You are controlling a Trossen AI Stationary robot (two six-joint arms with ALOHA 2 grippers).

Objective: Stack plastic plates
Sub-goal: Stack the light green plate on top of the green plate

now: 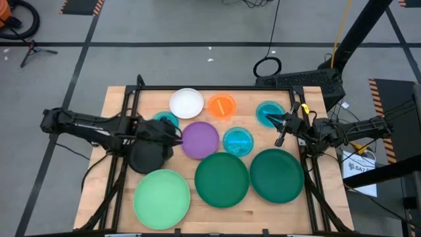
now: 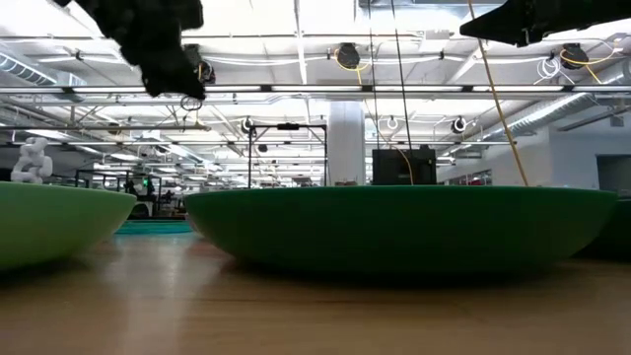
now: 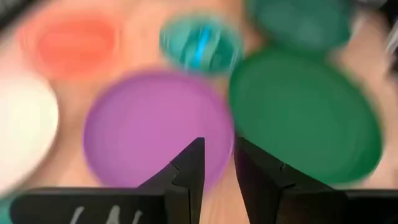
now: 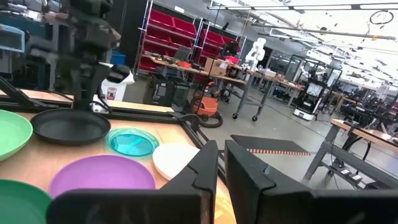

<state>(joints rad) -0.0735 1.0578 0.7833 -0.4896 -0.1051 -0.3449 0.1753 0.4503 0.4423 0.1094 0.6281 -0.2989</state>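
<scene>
Ten plastic plates lie spread over the table (image 1: 118, 99), none stacked yet: a white plate (image 1: 187, 103), an orange plate (image 1: 222, 106) and two small cyan plates (image 1: 270, 113) (image 1: 166, 120) along the far side, a purple plate (image 1: 200, 139) and a third cyan plate (image 1: 237, 140) in the middle, a black plate (image 1: 148, 156) to the left, and a light green plate (image 1: 162, 196) and two dark green plates (image 1: 222, 179) (image 1: 276, 174) along the near edge. The left gripper (image 1: 176, 135) hovers over the gap between the black and purple plates, its fingers slightly parted and holding nothing. In the left wrist view it (image 3: 217, 146) sits above the purple plate's near rim. The right gripper (image 1: 277, 122) hangs beside the far-right cyan plate, its fingers nearly pressed together with nothing seen between them (image 4: 221, 146). The main risk is the grasp on a thin, low rim. With so narrow a gap, the left fingers may land on top of the purple rim rather than astride it, pushing the plate into the dark green or cyan plate it almost touches. The plates are light and smooth, so a shallow pinch may let one tilt and slip out as it lifts. Stacking out of size order would also leave a wobbly pile. Only the left arm reaches toward the crowded middle, well apart from the right one.
</scene>
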